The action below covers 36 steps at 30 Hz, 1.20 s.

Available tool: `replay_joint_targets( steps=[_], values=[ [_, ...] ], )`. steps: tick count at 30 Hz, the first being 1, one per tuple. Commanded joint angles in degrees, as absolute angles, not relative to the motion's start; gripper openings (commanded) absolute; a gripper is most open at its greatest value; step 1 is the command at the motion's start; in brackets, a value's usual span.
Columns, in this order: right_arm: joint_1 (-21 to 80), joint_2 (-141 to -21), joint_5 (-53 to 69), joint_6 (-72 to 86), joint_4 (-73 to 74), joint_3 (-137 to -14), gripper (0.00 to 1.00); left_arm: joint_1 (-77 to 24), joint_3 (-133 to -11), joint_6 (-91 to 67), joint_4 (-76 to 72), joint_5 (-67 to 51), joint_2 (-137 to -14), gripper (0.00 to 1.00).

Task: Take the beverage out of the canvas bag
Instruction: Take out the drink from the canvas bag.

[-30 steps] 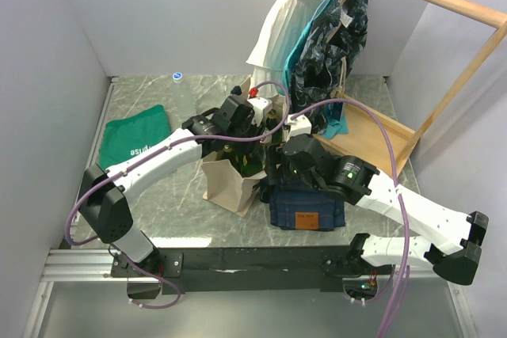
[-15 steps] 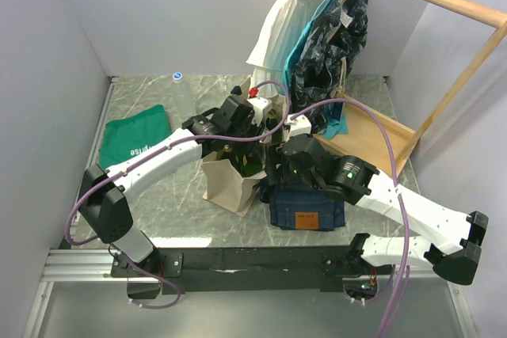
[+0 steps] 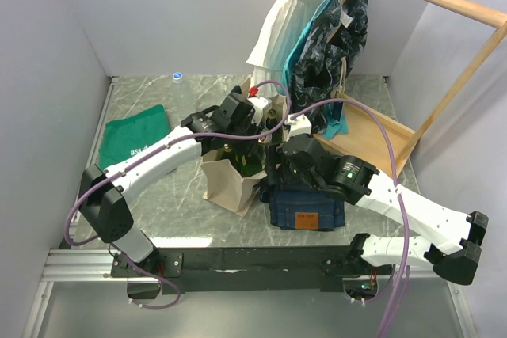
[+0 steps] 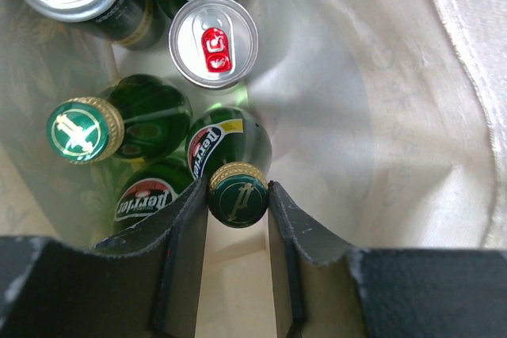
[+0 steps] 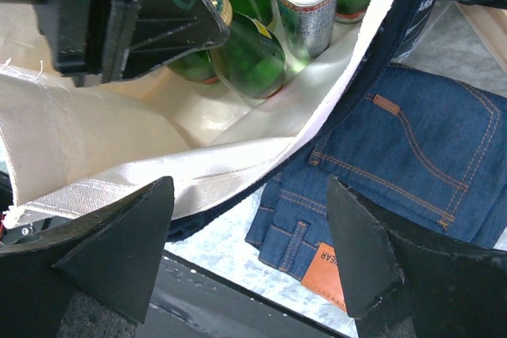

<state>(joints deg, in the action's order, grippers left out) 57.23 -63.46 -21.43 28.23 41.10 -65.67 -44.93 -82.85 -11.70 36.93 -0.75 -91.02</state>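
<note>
Your left gripper [image 4: 236, 190] is pinching the green cap of a green glass bottle [image 4: 230, 144] inside the cream canvas bag [image 4: 380, 77]. Your right gripper [image 5: 249, 187] is gaping, holding nothing. Risk: the shallow cap grip slipping on lifting and dropping the bottle against the silver can [image 4: 214, 41].

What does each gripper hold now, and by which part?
The left gripper holds a green glass bottle by its green metal cap, inside the cream canvas bag. The right gripper is open, holding nothing.

Grey marbled table [image 3: 158, 215], bearing canvas bag [image 3: 226, 184], folded blue jeans [image 3: 305, 211], green cloth [image 3: 135, 140], wooden rack [image 3: 372, 128]
</note>
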Motion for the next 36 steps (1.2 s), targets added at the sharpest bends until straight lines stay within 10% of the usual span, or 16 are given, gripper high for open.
replay_joint_targets(
  steps=[1,36],
  values=[
    [57.4,-63.2,-22.8,27.9,39.2,-67.2,0.83,-45.4,-89.5,-11.6,33.6,-0.1,-88.6,0.01],
    [57.4,-61.1,-24.3,27.6,38.0,-66.0,0.82,-45.4,-100.5,-10.5,40.3,-0.5,-84.2,0.01]
  ],
)
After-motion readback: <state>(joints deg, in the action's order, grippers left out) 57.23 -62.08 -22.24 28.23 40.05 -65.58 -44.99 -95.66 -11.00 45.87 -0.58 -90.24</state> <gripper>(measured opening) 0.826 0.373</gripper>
